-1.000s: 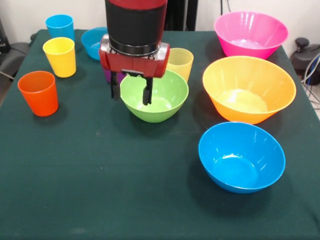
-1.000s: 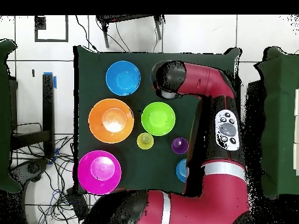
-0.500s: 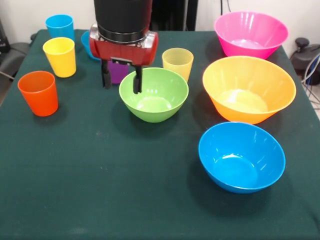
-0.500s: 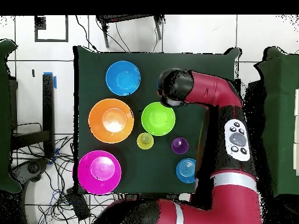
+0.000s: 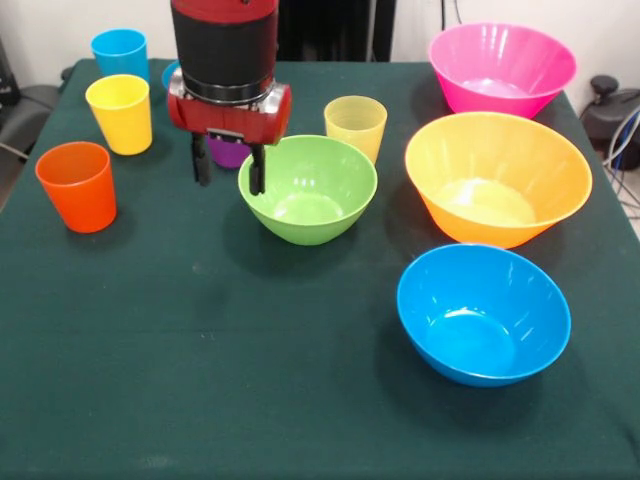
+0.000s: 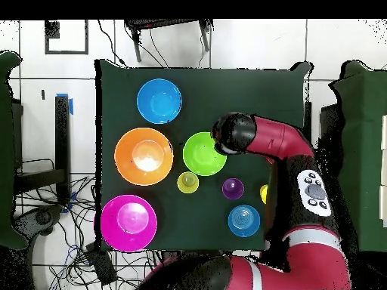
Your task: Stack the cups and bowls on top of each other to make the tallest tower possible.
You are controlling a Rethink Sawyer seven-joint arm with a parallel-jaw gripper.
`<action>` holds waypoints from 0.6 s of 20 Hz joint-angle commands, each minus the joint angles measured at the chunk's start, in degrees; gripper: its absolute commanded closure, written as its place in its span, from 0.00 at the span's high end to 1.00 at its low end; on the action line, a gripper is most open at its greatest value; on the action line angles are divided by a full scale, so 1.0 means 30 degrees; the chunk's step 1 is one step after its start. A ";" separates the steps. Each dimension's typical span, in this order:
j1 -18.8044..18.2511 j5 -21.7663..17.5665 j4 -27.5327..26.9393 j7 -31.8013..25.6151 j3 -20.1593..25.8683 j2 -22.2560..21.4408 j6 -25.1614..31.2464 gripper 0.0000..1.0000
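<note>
I log, front view: pink bowl (image 5: 501, 68) upper right; orange-yellow bowl (image 5: 497, 177) right; blue bowl (image 5: 483, 313) lower right; green bowl (image 5: 308, 188) centre. Cups unstacked: orange cup (image 5: 77, 185) left. Gripper (image 5: 227, 170) beside green bowl, fingers apart, empty.

Surfaces: glossy translucent plastic ware lying on matt cloth.

The counter (image 5: 150, 380) is wearing a dark green matt cloth with a fine, slightly linty weave. The green bowl (image 5: 312, 190), orange-yellow bowl (image 5: 500, 180), pink bowl (image 5: 502, 68) and blue bowl (image 5: 485, 315) are showing smooth, glossy, translucent plastic, catching white highlights on their floors. The orange cup (image 5: 78, 186), yellow cup (image 5: 120, 113), blue cup (image 5: 120, 52) and pale yellow-green cup (image 5: 356, 124) are looking like the same plastic, more satin. The pincer (image 5: 229, 170) is showing matt black fingers under a glossy red housing.
</note>
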 commanded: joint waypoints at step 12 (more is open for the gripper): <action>0.1122 -0.2284 -0.0849 -0.1021 0.0734 0.1068 0.1787 1.00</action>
